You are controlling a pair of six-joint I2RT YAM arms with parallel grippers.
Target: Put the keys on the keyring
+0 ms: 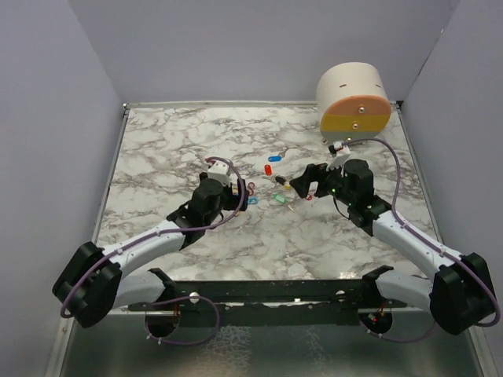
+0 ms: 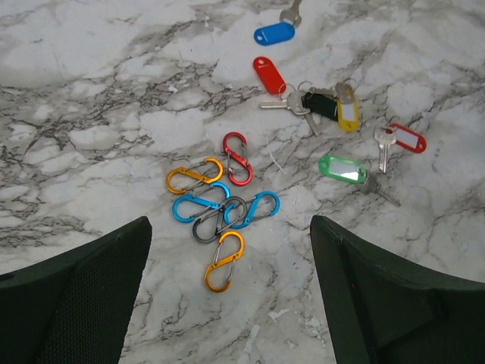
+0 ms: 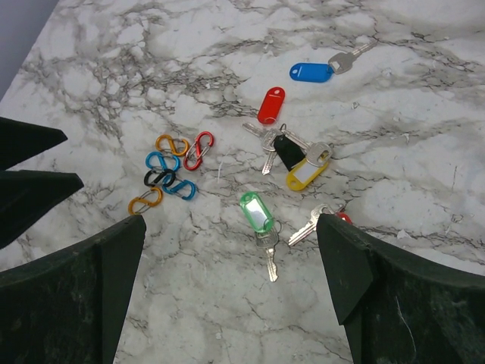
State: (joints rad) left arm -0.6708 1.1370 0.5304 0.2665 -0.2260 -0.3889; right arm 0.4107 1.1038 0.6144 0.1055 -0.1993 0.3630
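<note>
Several keys with coloured tags lie scattered mid-table: blue (image 2: 273,32), red (image 2: 269,74), yellow (image 2: 347,114), green (image 2: 342,167) and another red one (image 2: 407,138). The keyring (image 2: 216,208), a bunch of orange, blue, red and dark oval loops, lies just left of them. My left gripper (image 2: 229,227) hangs open above the table, and the bunch's nearest orange loop shows between its fingers. My right gripper (image 3: 231,224) is open over the green key (image 3: 257,211); the keyring (image 3: 170,173) is to its left. Seen from above, the left gripper (image 1: 236,191) and right gripper (image 1: 302,182) flank the keys (image 1: 277,177).
A cream and orange round drum (image 1: 354,98) stands at the back right corner. Grey walls close in the marble table (image 1: 173,141) on three sides. A black crossbar (image 1: 275,290) runs along the near edge between the arm bases.
</note>
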